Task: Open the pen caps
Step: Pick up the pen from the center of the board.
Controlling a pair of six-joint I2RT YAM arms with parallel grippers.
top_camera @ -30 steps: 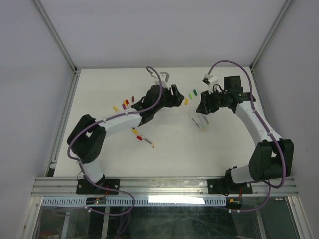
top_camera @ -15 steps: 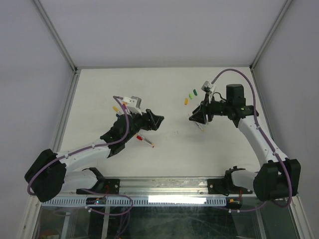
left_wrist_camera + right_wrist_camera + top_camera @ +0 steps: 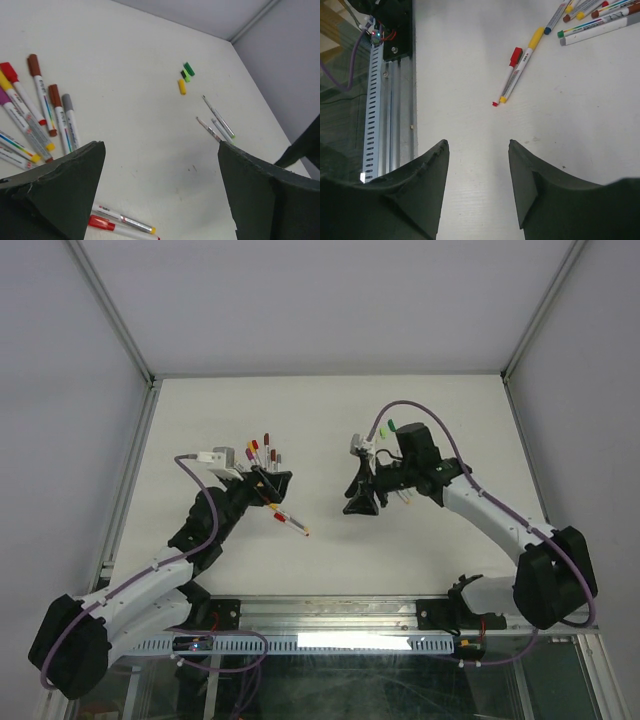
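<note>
Three loose pen caps lie together in the left wrist view: dark green (image 3: 189, 68), light green (image 3: 186, 76) and yellow (image 3: 182, 86). From above, only the two green caps show beside the right arm. Capped pens (image 3: 42, 107) lie fanned out at the left, also seen from above as a pen cluster (image 3: 260, 452). Two more pens (image 3: 288, 522) lie side by side, one with a red cap (image 3: 515, 56). My left gripper (image 3: 161, 143) hangs wide open over the cluster's near edge. My right gripper (image 3: 478, 144) is open over bare table, holding nothing.
Three uncapped thin barrels (image 3: 216, 122) lie near the loose caps, partly under the right arm when seen from above. The slotted aluminium rail (image 3: 385, 100) runs along the table's near edge. White walls close off the table's sides and back.
The left arm pulled back from the table's middle to the pen cluster and its jaws spread wide. The right gripper swung left toward the centre, its jaws opening slightly.
</note>
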